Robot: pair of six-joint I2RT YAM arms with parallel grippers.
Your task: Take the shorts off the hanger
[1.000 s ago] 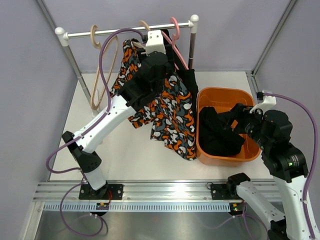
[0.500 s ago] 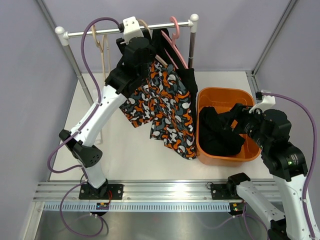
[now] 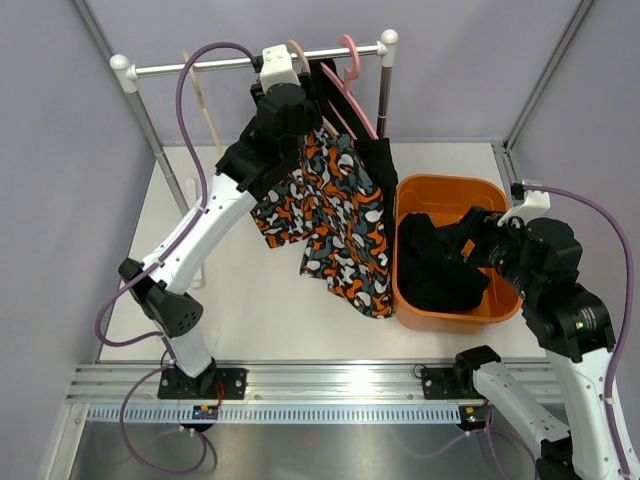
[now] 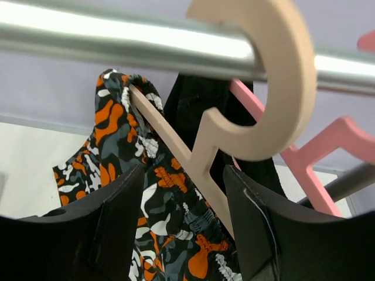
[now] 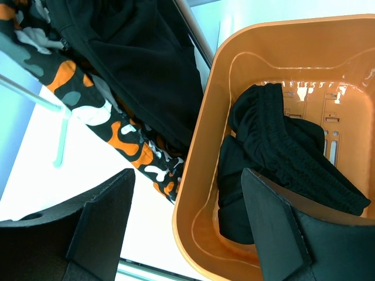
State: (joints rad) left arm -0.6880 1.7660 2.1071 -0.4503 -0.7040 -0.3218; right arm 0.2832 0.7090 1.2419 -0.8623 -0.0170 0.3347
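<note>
— What hangs at the left?
— Patterned shorts, soft cloth blotched orange, white, grey and black, draped on a smooth beige hanger hooked over a shiny metal rail. The left gripper straddles that hanger's arm, jaws apart.
— And rightward?
— Plain black shorts hang just beside, by a pink hanger. Another black pair lies crumpled in a glossy orange plastic bin. The right gripper hovers above it, jaws wide, empty.

Left arm at full upward reach, jaws apart; right arm low and bent, jaws wide apart.
</note>
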